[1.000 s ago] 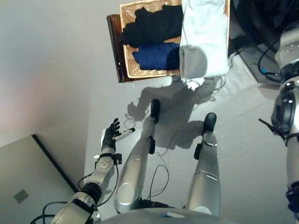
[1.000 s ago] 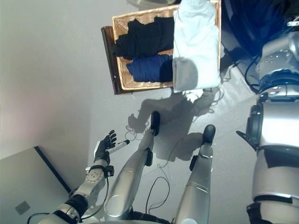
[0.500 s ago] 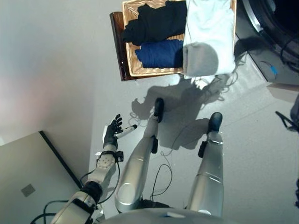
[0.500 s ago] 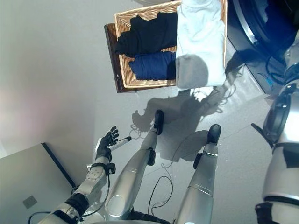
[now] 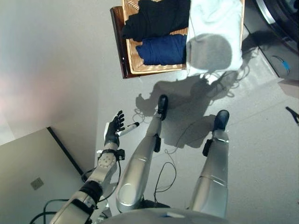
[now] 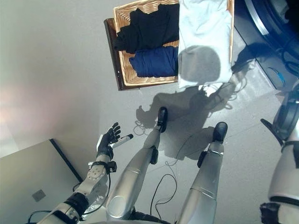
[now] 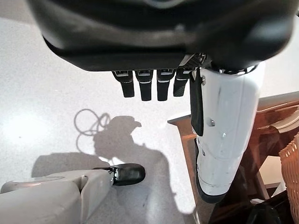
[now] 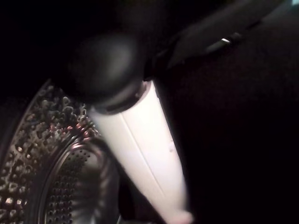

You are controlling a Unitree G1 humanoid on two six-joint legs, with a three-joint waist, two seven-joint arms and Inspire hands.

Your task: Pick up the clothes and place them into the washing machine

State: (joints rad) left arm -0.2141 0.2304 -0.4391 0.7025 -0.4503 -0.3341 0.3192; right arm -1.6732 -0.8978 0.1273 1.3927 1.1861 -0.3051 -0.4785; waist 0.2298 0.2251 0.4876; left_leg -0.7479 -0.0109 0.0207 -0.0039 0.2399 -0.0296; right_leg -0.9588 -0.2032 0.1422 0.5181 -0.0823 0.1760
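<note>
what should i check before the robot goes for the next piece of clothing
1. Clothes left in the basket: ok, a black garment, a blue garment and a white garment lie in it.
2. Left hand free: ok, fingers straight, holding nothing, beside the left leg.
3. Right hand free: cannot tell, only its white thumb shows, inside the dark drum.
4. Right hand clear of the washing machine: not ok, it is in the drum.
5. Cloth in the drum: cannot tell, too dark.
</note>
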